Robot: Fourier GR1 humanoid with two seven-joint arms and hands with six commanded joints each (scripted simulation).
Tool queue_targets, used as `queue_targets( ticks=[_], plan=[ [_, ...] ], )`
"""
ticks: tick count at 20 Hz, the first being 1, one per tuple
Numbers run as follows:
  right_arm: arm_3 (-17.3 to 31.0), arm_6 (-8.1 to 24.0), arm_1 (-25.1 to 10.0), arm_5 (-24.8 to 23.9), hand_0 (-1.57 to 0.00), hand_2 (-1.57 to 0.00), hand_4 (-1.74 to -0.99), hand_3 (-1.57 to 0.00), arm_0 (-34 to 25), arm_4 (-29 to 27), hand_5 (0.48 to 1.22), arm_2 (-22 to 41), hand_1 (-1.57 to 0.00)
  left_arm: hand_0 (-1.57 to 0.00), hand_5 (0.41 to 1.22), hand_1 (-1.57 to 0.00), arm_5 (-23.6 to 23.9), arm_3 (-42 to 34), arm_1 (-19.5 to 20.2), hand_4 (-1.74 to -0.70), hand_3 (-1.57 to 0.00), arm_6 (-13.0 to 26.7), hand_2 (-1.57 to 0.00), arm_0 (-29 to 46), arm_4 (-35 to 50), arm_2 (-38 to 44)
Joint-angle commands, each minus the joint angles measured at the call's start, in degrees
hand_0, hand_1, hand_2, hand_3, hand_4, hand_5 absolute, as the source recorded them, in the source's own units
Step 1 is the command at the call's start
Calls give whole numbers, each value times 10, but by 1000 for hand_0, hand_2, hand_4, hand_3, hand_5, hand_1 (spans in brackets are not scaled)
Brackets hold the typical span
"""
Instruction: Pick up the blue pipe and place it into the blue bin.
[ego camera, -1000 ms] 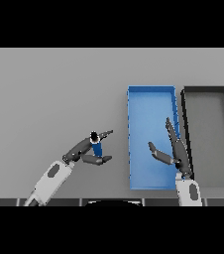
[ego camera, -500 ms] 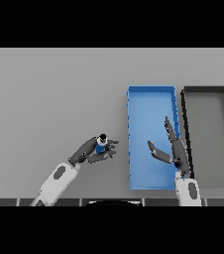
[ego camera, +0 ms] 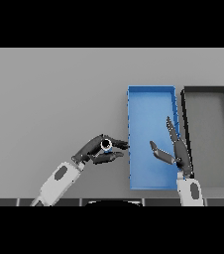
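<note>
As the left hand (ego camera: 96, 150), fingers curled round the blue pipe (ego camera: 106, 145), had carried it rightward to just beside the blue bin (ego camera: 151, 94), we judged release imminent; right hand (ego camera: 176, 150) hovered open over the bin.

The left robot hand (ego camera: 95, 150) grips the pipe (ego camera: 106, 145) just left of the blue bin (ego camera: 150, 96). The right robot hand (ego camera: 176, 150) hovers open over the bin, beside a black bin (ego camera: 207, 90).

A bare sorting bench, like a workshop or test lab. A plain grey worktop (ego camera: 49, 99) carries only two trays. The blue bin (ego camera: 150, 90) lies beneath the right hand (ego camera: 176, 151), the black bin (ego camera: 206, 90) just beyond.
</note>
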Motion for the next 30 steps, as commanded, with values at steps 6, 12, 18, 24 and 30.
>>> queue_targets(
  ticks=[6, 12, 18, 24, 30],
  plan=[
    [1, -8, 1, -3, 1, 1, -1189, 1, 3, 5, 631, 1, 1, -1564, 1219, -1565, -18, -26, -2, -1727, -1442, 57, -1566, -23, 4, -1],
    [-85, -146, 237, -269, 1, 1, -1186, 1, 355, 150, 629, 137, 1, -1569, 1219, -1569, -30, -26, 2, -1730, -1443, 50, -1570, -9, 1, 2],
    [-109, -251, 233, -375, 1, 1, -1195, 1, 478, 105, 610, 259, 1, -1571, 1221, -1571, -32, -24, -3, -1731, -1438, 59, -1571, -15, -8, 4],
    [-244, -124, 155, -276, 1, 1, -1250, 1, 493, 148, 532, 351, 1, -1571, 1221, -1571, -42, -22, -10, -1731, -1440, 64, -1571, -15, -15, 13],
    [-292, 110, 171, -157, 1, 1, -1301, 1, 372, 290, 520, 399, 1, -1571, 1221, -1571, -54, -28, -18, -1732, -1438, 73, -1571, -9, -25, 19]
  ],
)
